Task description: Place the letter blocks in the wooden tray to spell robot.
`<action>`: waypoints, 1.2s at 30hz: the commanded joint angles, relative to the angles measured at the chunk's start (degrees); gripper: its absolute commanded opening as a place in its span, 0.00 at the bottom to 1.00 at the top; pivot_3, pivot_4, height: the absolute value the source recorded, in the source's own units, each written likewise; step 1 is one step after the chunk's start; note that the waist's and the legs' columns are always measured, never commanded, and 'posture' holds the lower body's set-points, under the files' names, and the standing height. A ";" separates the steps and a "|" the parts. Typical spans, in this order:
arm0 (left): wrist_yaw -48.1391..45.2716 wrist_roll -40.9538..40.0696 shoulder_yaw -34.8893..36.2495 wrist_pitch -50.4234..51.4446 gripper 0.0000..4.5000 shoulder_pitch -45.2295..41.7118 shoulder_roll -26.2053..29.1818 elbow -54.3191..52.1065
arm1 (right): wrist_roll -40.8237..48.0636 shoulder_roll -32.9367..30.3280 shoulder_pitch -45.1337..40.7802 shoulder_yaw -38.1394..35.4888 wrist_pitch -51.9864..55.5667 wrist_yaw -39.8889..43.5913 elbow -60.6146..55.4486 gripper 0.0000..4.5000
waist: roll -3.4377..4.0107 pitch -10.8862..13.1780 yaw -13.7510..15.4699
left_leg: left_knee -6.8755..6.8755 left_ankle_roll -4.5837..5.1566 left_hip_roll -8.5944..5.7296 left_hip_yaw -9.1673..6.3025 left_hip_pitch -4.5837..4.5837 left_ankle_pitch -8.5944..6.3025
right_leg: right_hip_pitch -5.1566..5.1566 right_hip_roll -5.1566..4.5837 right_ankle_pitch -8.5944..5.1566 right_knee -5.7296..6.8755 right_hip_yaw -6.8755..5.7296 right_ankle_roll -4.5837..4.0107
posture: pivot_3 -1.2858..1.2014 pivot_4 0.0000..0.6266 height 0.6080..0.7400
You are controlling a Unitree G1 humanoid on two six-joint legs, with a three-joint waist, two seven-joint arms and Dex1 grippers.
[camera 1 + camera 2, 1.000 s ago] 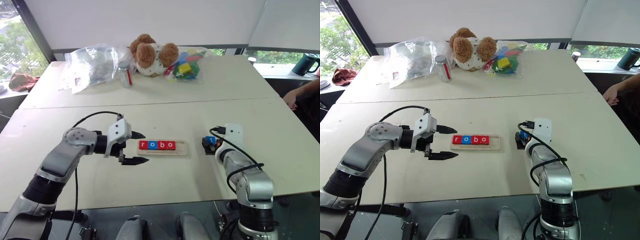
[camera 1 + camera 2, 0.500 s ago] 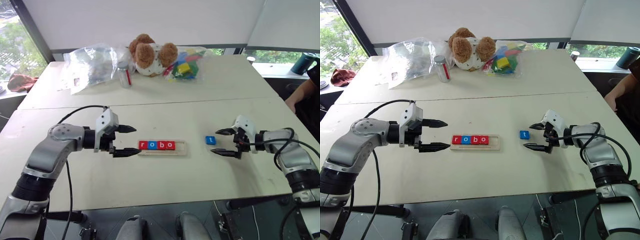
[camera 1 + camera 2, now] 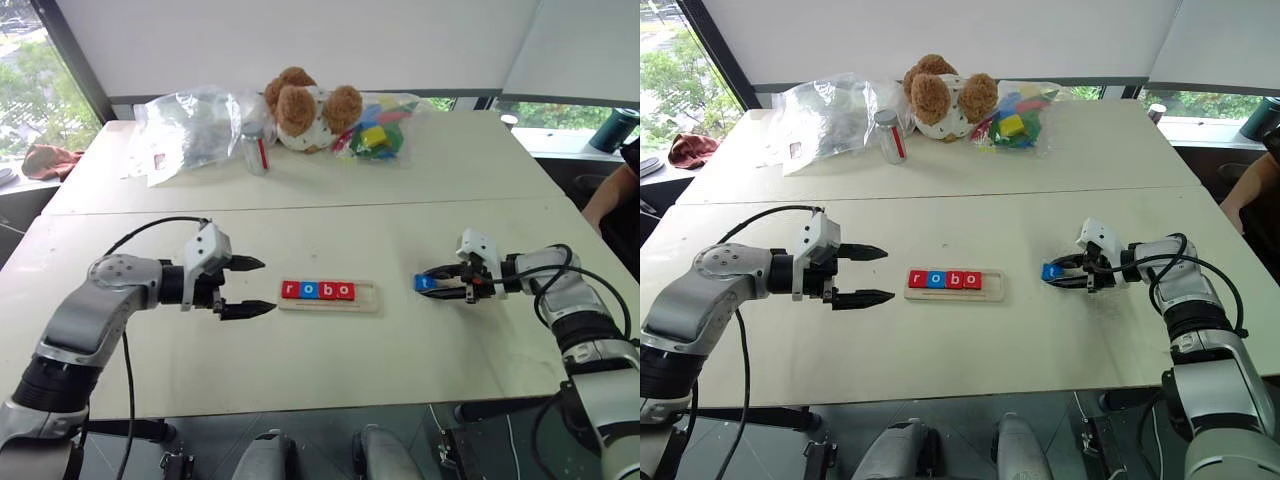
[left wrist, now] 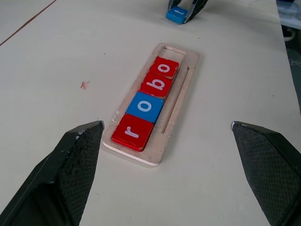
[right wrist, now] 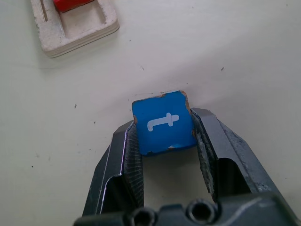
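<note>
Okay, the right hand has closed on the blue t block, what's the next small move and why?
Probably lift the blue t block slightly and carry it toward the wooden tray. The right hand has it pinched between its fingers on the table, and the tray already reads r, o, b, o, with its end slot nearest that hand open.

- Wooden tray [image 3: 366,301]: lay at table centre, holding four letter blocks [image 3: 316,290] reading r-o-b-o; its 3 o'clock end stood empty.
- Blue block [image 3: 424,283]: at 3 o'clock from the tray, pinched by the right gripper [image 3: 430,283].
- Left gripper [image 3: 256,287]: at 9 o'clock from the tray, fingers spread, holding nothing.
- Teddy bear [image 3: 308,108], clear bag [image 3: 190,130], bagged toy blocks [image 3: 372,132]: at 12 o'clock, far table.
</note>
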 commanded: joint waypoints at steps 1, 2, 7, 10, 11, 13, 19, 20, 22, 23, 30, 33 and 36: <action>0.19 0.37 1.29 -0.83 1.00 0.07 0.88 -1.28 | 1.38 0.47 -1.36 -0.99 3.36 1.22 -4.08 0.26 | 0.00 0.00 -0.02 | 0.00 -0.02 0.00 0.00 0.00 0.01 | 0.00 0.00 0.00 0.00 0.00 0.00 | 0.52 0.24 1.00; 0.00 0.67 1.15 -1.13 1.00 0.13 1.05 -1.05 | 2.46 0.69 -1.05 -0.75 6.71 2.19 -8.48 0.26 | 0.00 0.00 -0.03 | -0.01 -0.05 0.00 0.00 0.00 0.02 | -0.01 0.00 0.00 0.00 0.00 0.00 | 0.52 0.24 1.00; -0.91 1.77 0.27 -2.06 1.00 -0.45 1.03 0.43 | 5.39 2.53 1.26 2.09 21.13 3.59 -28.59 0.26 | 0.05 0.02 -0.24 | -0.06 -0.05 0.02 -0.01 -0.06 0.02 | -0.20 0.02 0.00 0.11 0.02 0.00 | 0.52 0.24 1.00; -1.30 2.39 -0.44 -2.50 1.00 -0.86 0.64 0.89 | 4.61 4.39 1.12 3.72 24.12 1.92 -32.43 0.26 | 0.04 0.02 0.06 | -0.05 -0.04 0.02 -0.04 -0.06 0.01 | -0.20 0.02 0.00 0.11 -0.01 0.00 | 0.52 0.24 1.00; -1.31 2.48 -0.57 -2.53 1.00 -1.02 0.47 0.96 | 4.13 4.88 1.05 4.33 23.80 1.59 -32.74 0.26 | 0.04 0.02 0.24 | -0.03 -0.04 0.01 -0.04 -0.07 0.01 | -0.19 0.00 0.00 0.10 -0.01 0.00 | 0.52 0.24 1.00; -1.09 2.22 -0.56 -2.51 1.00 -1.27 -0.11 0.88 | 2.90 5.47 1.02 5.71 22.70 1.12 -32.46 0.26 | 0.04 0.02 0.42 | 0.00 -0.03 -0.05 -0.05 -0.11 0.01 | -0.17 -0.06 0.00 0.08 -0.03 0.00 | 0.52 0.24 1.00; -0.79 1.46 -0.24 -1.52 1.00 -0.84 -0.68 -0.38 | 0.94 7.07 -0.33 7.85 19.25 0.16 -28.49 0.26 | 0.03 0.01 0.03 | -0.02 -0.05 -0.08 -0.04 -0.13 0.02 | -0.19 -0.09 0.00 0.03 -0.04 0.00 | 0.52 0.24 1.00; -0.77 1.43 -0.21 -1.46 1.00 -0.77 -0.67 -0.48 | 0.94 7.19 -0.48 7.95 18.89 0.51 -28.23 0.26 | 0.03 0.02 0.01 | -0.04 -0.10 -0.07 -0.04 -0.13 0.05 | -0.22 -0.06 0.00 0.04 -0.04 0.00 | 0.52 0.24 1.00; -0.70 1.37 -0.12 -1.38 1.00 -0.73 -0.74 -0.47 | 0.57 7.60 -0.85 8.15 18.28 0.30 -27.36 0.26 | 0.03 0.01 -0.09 | -0.05 -0.13 -0.06 -0.04 -0.13 0.07 | -0.22 -0.04 0.00 0.05 -0.04 0.00 | 0.52 0.24 1.00; -0.65 1.43 -0.15 -1.46 1.00 -0.71 -0.81 -0.42 | 0.21 7.73 -1.03 8.37 17.63 0.29 -26.74 0.26 | 0.03 0.02 -0.10 | -0.05 -0.13 -0.06 -0.03 -0.13 0.07 | -0.22 -0.04 0.00 0.05 -0.03 0.00 | 0.52 0.24 1.00; -0.25 1.64 -0.35 -1.63 1.00 -0.53 -1.45 -0.54 | -0.97 8.75 -2.10 8.74 15.86 -0.06 -23.61 0.26 | 0.03 0.01 0.01 | -0.03 -0.08 -0.06 -0.03 -0.13 0.04 | -0.22 -0.04 0.00 0.06 -0.04 0.00 | 0.52 0.24 1.00; -0.04 1.69 -0.41 -1.72 1.00 -0.25 -1.62 -0.74 | -1.62 9.40 -2.44 8.85 15.00 -0.39 -22.10 0.26 | 0.03 0.01 -0.02 | -0.03 -0.18 -0.06 -0.02 -0.13 0.09 | -0.22 -0.04 0.00 0.05 -0.04 0.00 | 0.52 0.24 1.00; 0.13 1.67 -0.43 -1.65 1.00 -0.09 -1.74 -1.00 | -1.98 9.82 -2.87 8.73 14.33 -0.69 -20.74 0.26 | 0.03 0.01 -0.05 | -0.03 -0.16 -0.06 -0.02 -0.12 0.09 | -0.22 -0.04 0.00 0.06 -0.04 0.00 | 0.52 0.24 1.00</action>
